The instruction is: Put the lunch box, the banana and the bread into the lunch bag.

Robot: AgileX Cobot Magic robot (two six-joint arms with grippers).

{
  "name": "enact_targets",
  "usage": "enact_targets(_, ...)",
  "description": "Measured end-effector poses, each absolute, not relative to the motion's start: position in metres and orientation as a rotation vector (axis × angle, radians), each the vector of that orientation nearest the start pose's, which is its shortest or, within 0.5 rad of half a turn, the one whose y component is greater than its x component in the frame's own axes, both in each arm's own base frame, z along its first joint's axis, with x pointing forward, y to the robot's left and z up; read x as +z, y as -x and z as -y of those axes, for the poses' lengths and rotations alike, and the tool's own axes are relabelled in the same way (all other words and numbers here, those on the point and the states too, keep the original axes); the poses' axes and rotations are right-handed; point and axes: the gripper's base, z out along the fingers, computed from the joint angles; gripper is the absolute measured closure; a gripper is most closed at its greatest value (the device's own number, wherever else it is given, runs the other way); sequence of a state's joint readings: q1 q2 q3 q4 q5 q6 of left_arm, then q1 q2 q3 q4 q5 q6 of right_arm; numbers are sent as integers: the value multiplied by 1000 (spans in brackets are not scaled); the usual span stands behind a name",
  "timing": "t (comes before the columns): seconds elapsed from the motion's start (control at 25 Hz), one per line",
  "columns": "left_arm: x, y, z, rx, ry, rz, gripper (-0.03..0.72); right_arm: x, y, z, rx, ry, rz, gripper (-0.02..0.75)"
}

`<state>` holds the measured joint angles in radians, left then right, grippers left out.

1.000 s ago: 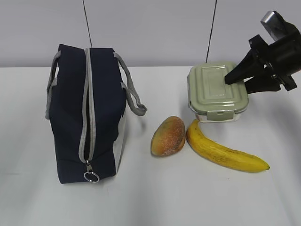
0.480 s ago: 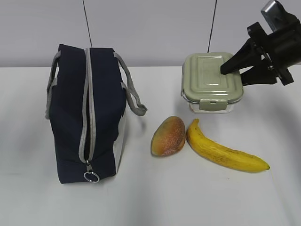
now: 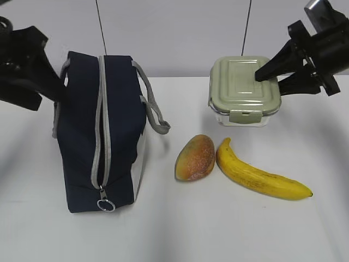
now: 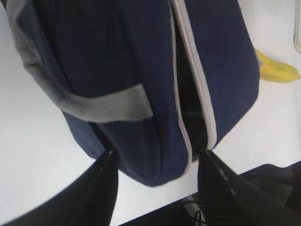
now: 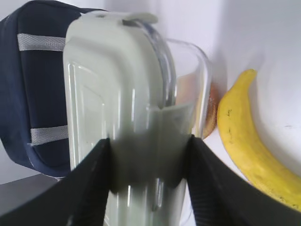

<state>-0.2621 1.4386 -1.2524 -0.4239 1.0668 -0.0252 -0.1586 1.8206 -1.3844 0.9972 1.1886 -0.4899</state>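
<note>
My right gripper [image 3: 268,83] is shut on the right end of the lunch box [image 3: 242,87], which has a sage-green lid and hangs above the table at the back right; the wrist view shows the gripper [image 5: 150,141] clamping the box [image 5: 117,94] on lid and base. The banana [image 3: 262,177] and the bread [image 3: 195,158] lie side by side on the table below it. The navy lunch bag [image 3: 98,136] stands at the left with its zipper slit slightly parted. My left gripper [image 3: 49,95] is open at the bag's far left end, its fingers straddling that end [image 4: 157,155].
The bag's grey strap handles [image 3: 155,112] hang to either side of the zipper, whose ring pull [image 3: 106,205] sits at the near end. The table is white with a pale wall behind. Two thin black cables [image 3: 101,27] run down the wall.
The lunch box has risen off the table in my right gripper and shifted slightly left. My left arm has come into view beside the bag's far left end.
</note>
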Motion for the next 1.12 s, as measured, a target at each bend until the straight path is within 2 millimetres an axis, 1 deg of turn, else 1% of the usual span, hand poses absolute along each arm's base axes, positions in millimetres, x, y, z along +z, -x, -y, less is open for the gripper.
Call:
enact_targets(0.24, 318, -305, 116, -644, -135, -2745, 276, 281, -369, -17, 1214, -53, -2518, 382)
enact_targets(0.36, 308, -318, 118, -619, -140, -2776, 285, 289, -365, -29, 1227, -11, -2505, 382)
enact_targets(0.4, 303, -321, 118, -604, -145, -2797, 305, 292, -364, -35, 1235, 13, -2502, 382)
enact_targets(0.48, 294, -324, 118, -575, -154, -2837, 384, 297, -360, -50, 1262, 59, -2492, 382)
enact_targets(0.64, 287, -326, 117, -534, -191, -2871, 624, 304, -356, -81, 1321, 166, -2481, 382)
enact_targets(0.68, 287, -327, 117, -531, -208, -2871, 654, 307, -355, -89, 1325, 198, -2478, 382)
enact_targets(0.76, 288, -326, 118, -552, -242, -2862, 668, 315, -353, -103, 1331, 261, -2462, 382)
enact_targets(0.92, 291, -323, 125, -678, -303, -2840, 671, 333, -349, -129, 1351, 387, -2414, 382)
enact_targets(1.04, 293, -323, 129, -748, -308, -2824, 671, 337, -346, -137, 1361, 431, -2405, 382)
enact_targets(1.12, 293, -322, 130, -758, -316, -2825, 671, 337, -345, -137, 1352, 446, -2415, 382)
